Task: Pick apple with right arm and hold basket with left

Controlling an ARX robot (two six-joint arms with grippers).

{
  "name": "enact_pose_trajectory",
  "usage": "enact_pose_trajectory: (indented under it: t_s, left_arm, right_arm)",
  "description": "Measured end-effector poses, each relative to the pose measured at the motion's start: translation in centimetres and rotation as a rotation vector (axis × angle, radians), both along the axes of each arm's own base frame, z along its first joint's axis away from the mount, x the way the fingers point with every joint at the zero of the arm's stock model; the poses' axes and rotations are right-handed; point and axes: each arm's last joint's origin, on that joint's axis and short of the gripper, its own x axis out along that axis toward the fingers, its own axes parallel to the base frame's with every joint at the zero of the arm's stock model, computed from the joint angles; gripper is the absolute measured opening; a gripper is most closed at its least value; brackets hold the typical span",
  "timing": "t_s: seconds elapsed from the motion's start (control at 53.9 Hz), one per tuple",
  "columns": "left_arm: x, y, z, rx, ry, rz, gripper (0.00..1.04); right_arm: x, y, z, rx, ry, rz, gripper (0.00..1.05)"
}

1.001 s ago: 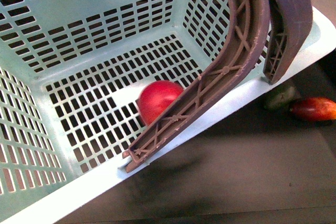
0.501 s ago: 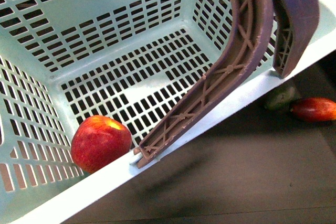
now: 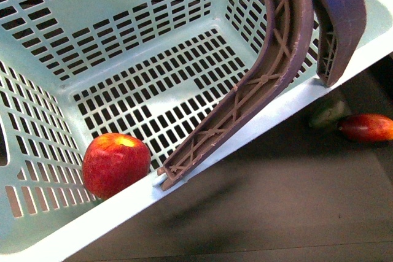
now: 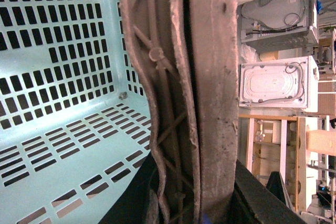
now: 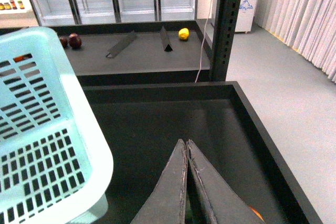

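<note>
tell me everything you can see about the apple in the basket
The apple is round and glossy red, with a yellow patch around its stem dimple, which faces up. It looks whole. It rests on the slotted floor inside the basket, in the near left corner, close against the near wall. The lower end of a brown handle sits just to its right. No gripper touches it.

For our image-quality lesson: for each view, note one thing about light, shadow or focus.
Front view: crisp, with a soft shadow below the basket rim and a bright patch on the apple. Left wrist view: the close handles look soft; the room behind is bright. Right wrist view: even light, the right end effector sharp.
</note>
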Motion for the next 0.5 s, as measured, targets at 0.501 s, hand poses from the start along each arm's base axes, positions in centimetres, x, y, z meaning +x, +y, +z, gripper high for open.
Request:
enact_pose_trajectory:
  t_s: [0.501]
  left_arm:
    - [0.0, 0.0, 0.0, 0.0, 0.0, 0.001, 0.2]
  right_arm:
    - [-3.2, -1.2, -1.9, 0.001, 0.002, -0.005, 0.02]
